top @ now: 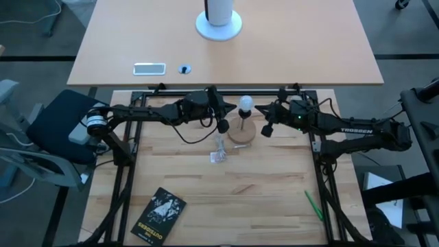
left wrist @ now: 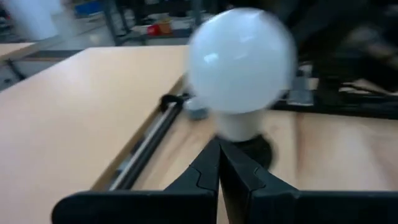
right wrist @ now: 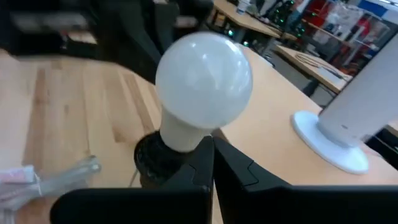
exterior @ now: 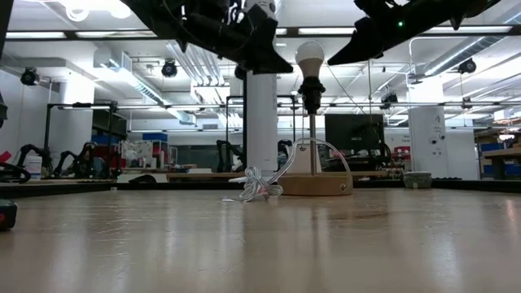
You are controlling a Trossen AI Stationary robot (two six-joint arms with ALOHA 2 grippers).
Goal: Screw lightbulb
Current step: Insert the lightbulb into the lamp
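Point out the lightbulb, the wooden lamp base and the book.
lightbulb (top: 245, 103), high view, top of globe.
wooden lamp base (exterior: 317, 185), low view, front edge of disc.
book (top: 159, 215), high view, cover centre.

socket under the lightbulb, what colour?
Black. The socket under the white lightbulb shows best in the right wrist view.

light: bright overhead ceiling strips | glare: lightbulb (left wrist: 241, 59) | blur: left wrist view, soft backgrounds
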